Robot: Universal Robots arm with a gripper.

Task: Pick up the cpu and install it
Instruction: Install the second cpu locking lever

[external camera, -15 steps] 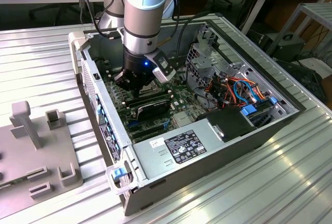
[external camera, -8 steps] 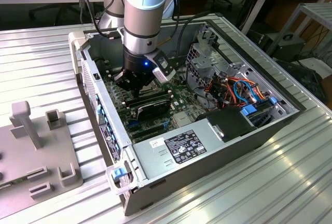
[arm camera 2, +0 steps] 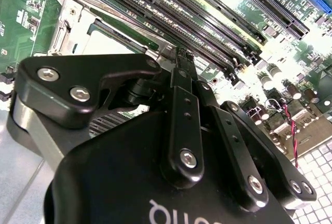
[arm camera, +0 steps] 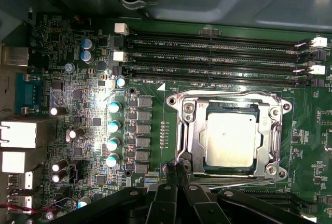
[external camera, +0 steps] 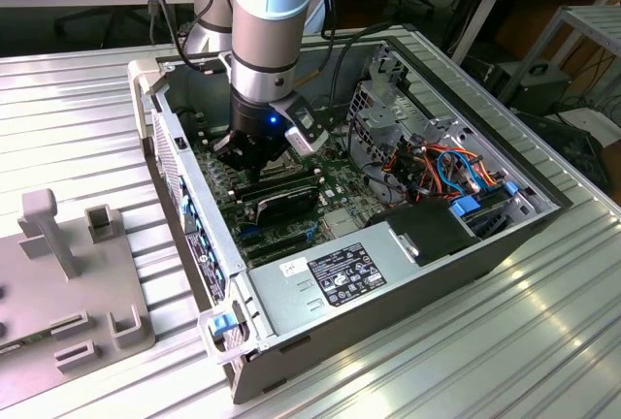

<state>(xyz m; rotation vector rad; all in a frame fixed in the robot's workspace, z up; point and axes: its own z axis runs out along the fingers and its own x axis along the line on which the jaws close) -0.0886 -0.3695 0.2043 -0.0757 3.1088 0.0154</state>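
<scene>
The cpu point(arm camera: 231, 140), a small square chip with a silvery top, lies flat in its socket on the green motherboard. The hinged metal socket frame point(arm camera: 189, 130) sits down around its edges. My gripper point(arm camera: 175, 169) is shut, its two black fingertips pressed together with nothing between them, right at the frame's corner beside the cpu. In the second wrist view the gripper point(arm camera 2: 179, 60) stands just over the frame point(arm camera 2: 67, 22), and a strip of the cpu point(arm camera 2: 111, 42) shows behind the finger links. In the exterior view the gripper point(external camera: 254, 165) is deep inside the open computer case point(external camera: 524, 235).
Long black memory slots point(arm camera: 218, 58) run beside the socket. A long black card point(external camera: 281, 201) stands close to the gripper. The power supply point(external camera: 340, 273), drive cage and cable bundle point(external camera: 437, 162) crowd the case. A grey fixture point(external camera: 68, 264) rests on the ribbed table at the exterior view's left.
</scene>
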